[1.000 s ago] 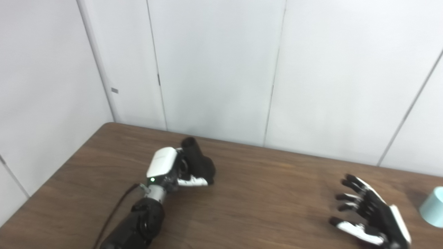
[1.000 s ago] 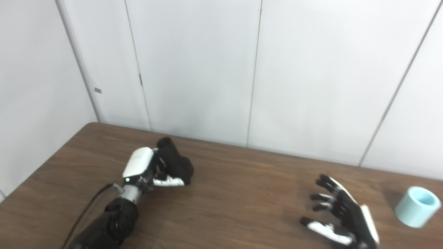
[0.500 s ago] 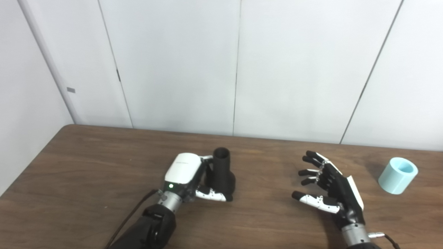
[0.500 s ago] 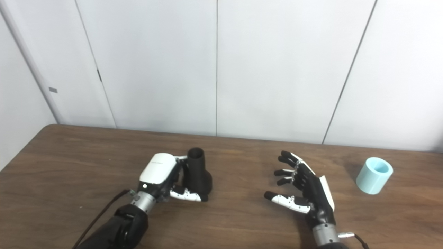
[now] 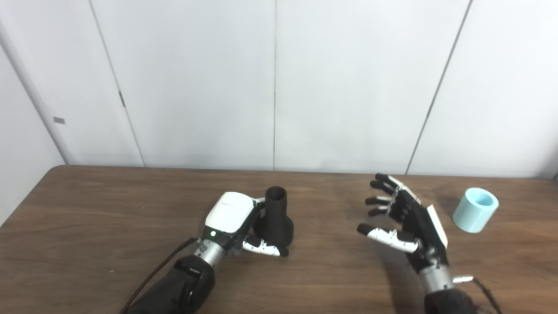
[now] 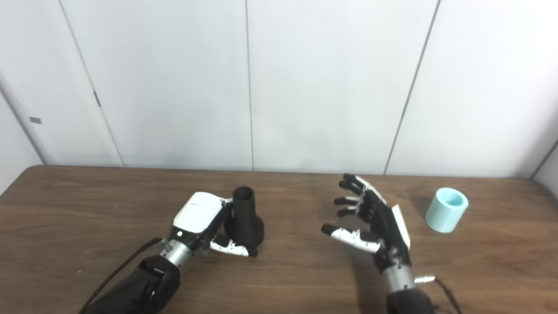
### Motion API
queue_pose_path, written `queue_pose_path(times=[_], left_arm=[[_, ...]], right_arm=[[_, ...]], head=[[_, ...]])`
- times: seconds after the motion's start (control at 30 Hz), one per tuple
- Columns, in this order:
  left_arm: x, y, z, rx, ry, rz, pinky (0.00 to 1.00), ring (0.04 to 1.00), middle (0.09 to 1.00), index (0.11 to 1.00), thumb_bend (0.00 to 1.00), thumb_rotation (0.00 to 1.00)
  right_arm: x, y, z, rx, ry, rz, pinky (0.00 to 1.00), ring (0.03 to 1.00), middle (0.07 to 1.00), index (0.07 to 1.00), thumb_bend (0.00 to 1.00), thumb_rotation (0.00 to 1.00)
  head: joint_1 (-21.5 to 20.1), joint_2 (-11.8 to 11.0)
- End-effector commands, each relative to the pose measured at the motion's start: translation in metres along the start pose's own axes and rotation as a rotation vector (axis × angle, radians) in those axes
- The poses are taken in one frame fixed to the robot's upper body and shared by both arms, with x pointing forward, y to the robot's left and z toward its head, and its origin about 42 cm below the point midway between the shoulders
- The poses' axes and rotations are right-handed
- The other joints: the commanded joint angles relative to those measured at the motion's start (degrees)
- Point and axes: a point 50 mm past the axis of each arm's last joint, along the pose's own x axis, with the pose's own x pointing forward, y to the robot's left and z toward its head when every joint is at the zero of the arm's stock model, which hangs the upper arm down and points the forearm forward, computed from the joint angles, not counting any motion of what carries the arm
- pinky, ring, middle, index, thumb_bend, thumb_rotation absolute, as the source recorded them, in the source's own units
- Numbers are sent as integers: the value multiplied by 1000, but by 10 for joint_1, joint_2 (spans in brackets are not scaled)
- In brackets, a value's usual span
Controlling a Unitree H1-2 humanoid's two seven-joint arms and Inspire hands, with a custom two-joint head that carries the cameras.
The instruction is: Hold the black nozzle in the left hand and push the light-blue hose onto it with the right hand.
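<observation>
Wrapping the black nozzle (image 5: 276,216), the left hand (image 5: 233,222) grips its flared base where it stands upright on the table (image 5: 109,218), mouth up, probably so that the open end is free to take the hose. To the nozzle's right, the right hand (image 5: 405,220) hovers empty, fingers spread, palm facing the nozzle. Farther right of the nozzle, beyond that hand, the light-blue hose (image 5: 475,209) rests on the table, not yet grasped.
</observation>
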Motion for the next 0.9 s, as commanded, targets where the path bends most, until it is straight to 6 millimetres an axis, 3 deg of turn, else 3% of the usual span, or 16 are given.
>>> queue_pose_path(times=[0.0, 0.07, 0.2, 0.33, 0.53, 0.6, 0.73, 0.87], left_arm=[[-62, -87, 24, -7, -45, -391, 280, 360, 447, 542, 496, 0], [-64, -87, 21, -11, -45, -391, 293, 360, 451, 544, 495, 0], [-71, -88, 10, -24, -44, -386, 321, 370, 457, 542, 497, 0], [-76, -90, -1, -34, -52, -388, 321, 383, 452, 534, 499, 0], [-80, -92, -15, -31, -53, -414, 321, 370, 456, 535, 498, 0], [-80, -93, -18, -23, -54, -425, 366, 401, 459, 525, 502, 0], [-82, -95, -24, -15, -60, -430, 400, 426, 457, 520, 504, 0], [-85, -95, -28, -43, -53, -438, 405, 431, 476, 506, 505, 0]], right_arm=[[25, -28, 42, -111, -193, -60, 560, 637, 777, 787, 795, 127], [29, -41, 65, -194, -247, -88, 560, 629, 769, 783, 785, 89], [33, -57, 107, -289, -298, -170, 549, 651, 768, 776, 791, 72], [34, -83, 133, -369, -333, -262, 559, 681, 762, 778, 805, 92], [32, -137, 150, -551, -233, -385, 711, 790, 824, 819, 839, 220], [32, -145, 156, -578, -171, -391, 687, 807, 846, 840, 849, 163], [32, -167, 158, -625, -26, -351, 704, 846, 895, 886, 839, 169], [32, -183, 142, -450, 14, -362, 766, 850, 882, 878, 803, 135]], head=[[-21, -6], [-43, -11], [-134, -35], [-181, -51], [-225, -63], [-231, -64], [-238, -66], [-245, -68]])
